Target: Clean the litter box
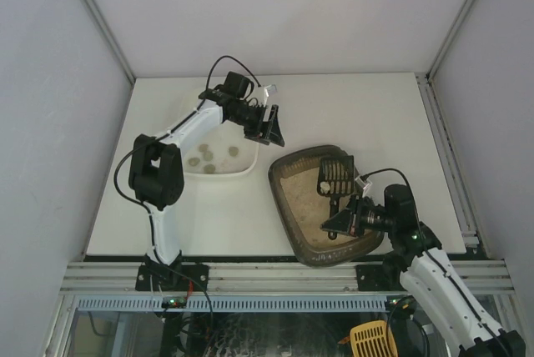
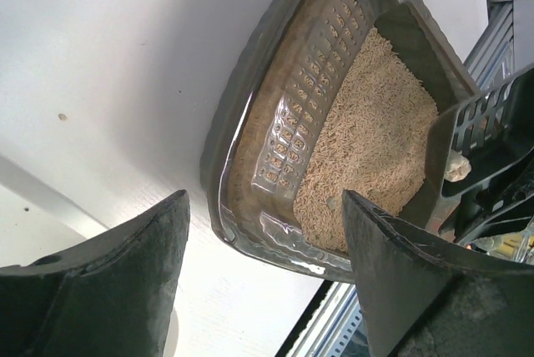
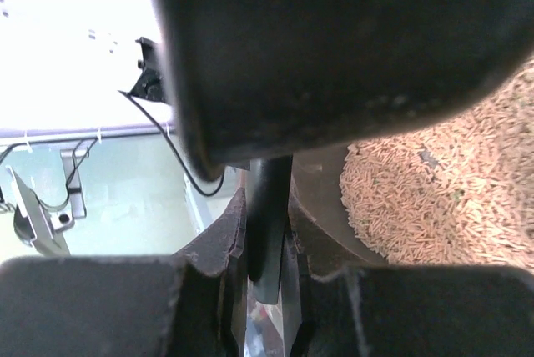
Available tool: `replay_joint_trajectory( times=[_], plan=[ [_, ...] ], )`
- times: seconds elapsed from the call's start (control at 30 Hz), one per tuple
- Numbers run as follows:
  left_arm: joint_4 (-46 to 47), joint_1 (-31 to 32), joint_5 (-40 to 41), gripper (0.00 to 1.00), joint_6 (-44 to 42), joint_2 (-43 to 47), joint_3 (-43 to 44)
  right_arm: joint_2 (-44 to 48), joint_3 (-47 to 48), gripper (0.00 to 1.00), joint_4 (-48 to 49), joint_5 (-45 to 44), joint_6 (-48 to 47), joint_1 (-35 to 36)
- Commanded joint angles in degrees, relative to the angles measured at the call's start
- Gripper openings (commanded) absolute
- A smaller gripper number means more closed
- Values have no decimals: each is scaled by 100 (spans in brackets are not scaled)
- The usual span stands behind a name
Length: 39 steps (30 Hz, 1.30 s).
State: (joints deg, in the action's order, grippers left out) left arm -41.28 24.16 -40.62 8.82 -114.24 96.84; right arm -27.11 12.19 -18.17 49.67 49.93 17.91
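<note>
The dark brown-grey litter box (image 1: 286,203) with beige litter (image 1: 310,198) lies at the near right of the table; it also shows in the left wrist view (image 2: 244,123). My right gripper (image 1: 344,222) is shut on the black handle (image 3: 269,198) of a slotted scoop (image 1: 335,172), whose head hangs over the box's far right part. A pale clump (image 2: 455,168) lies in the scoop (image 2: 492,119). My left gripper (image 1: 269,128) is open and empty, raised between the white tub and the litter box; its fingers (image 2: 125,282) frame the box's corner.
A white rectangular tub (image 1: 244,171) with several grey clumps (image 1: 205,157) stands at the middle left. A metal rail (image 1: 275,278) runs along the table's near edge. A yellow scoop (image 1: 371,340) lies below the table at the bottom right. White walls enclose the table.
</note>
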Motion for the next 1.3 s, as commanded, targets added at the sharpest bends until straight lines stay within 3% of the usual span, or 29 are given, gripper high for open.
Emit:
replay_joint_trajectory(
  times=[0.0,0.07,0.2,0.27,0.33,0.5,0.73,0.87,1.07,1.17,1.27],
  plan=[
    [-12,-58,-99,77,-220,124,-23,-54,269,0,85,105,-86,-81],
    [-204,-86,94,77,-492,236,104,-179,352,0,123,-16,-69,362],
    [-157,-200,1140,77,-1022,806,143,-43,242,0,277,239,12,-312],
    [-91,-420,1321,77,-1040,1057,191,-239,380,0,140,59,-143,-68],
    [-9,-755,1488,78,-877,1306,262,-526,568,0,260,-164,-161,446],
    [470,-1854,1688,86,-9,2234,290,-1927,1669,0,184,-641,-538,699],
    [373,-2447,3335,100,369,3040,166,-5052,5138,0,-1450,-2219,-1909,1838],
    [601,-2695,3706,100,551,3300,-438,-6940,7406,0,-2470,-3095,-2401,2285],
    [657,-3304,3412,98,951,3123,-856,-9426,10945,0,-4758,-6433,-3314,3334],
    [593,-3398,3459,97,1024,3068,-1008,-10247,11867,0,-5122,-7845,-3703,3760],
    [694,-3401,3815,99,1032,3177,-1163,-10553,12101,0,-4836,-8599,-4148,4026]
  ],
)
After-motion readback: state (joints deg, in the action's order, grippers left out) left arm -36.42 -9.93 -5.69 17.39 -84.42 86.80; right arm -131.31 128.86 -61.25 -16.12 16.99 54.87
